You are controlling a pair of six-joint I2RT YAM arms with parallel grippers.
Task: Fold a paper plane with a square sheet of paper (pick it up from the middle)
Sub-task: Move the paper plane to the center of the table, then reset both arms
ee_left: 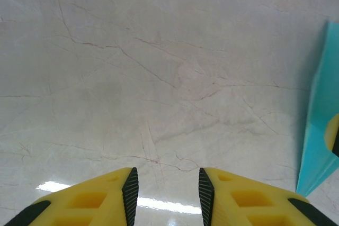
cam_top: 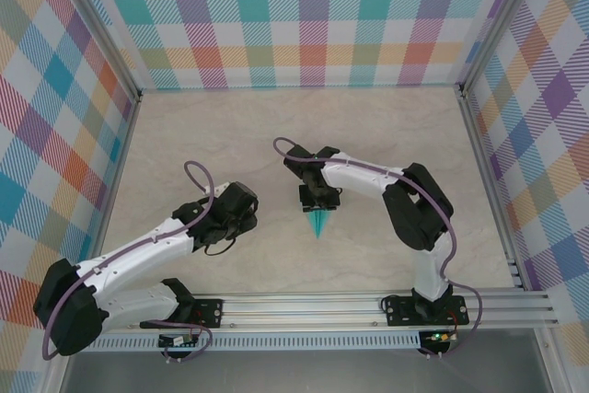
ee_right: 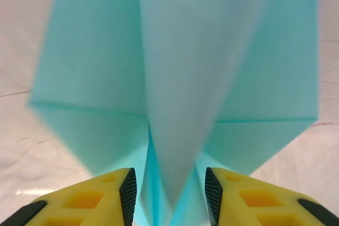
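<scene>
On the overhead view the left gripper point(cam_top: 236, 210) hangs low over the table point(cam_top: 230, 126), toward 8 o'clock from the table's middle. Its wrist camera shows the two yellow fingers point(ee_left: 106, 199) partly apart, with bare marbled surface in the gap point(ee_left: 165, 194) and nothing held. At 3 o'clock in that same view, a slice of the light-teal paper plane point(ee_left: 319, 130) cuts into the right edge.

Near the middle of the table the paper plane point(cam_top: 317, 223) lies as a slim dart, its tip aimed at 6 o'clock toward the arm bases. The right gripper point(cam_top: 319, 198) stands right above its wide end, at 12 o'clock from the tip.

From the right wrist, the paper plane point(ee_right: 175, 51) is close and blurred, wings spread to 9 and 3 o'clock. Its raised centre fold runs down between the right gripper point(ee_right: 170, 194) fingers. The jaws are partly apart around that fold; I cannot tell whether the pads point(ee_right: 128, 194) press it.
</scene>
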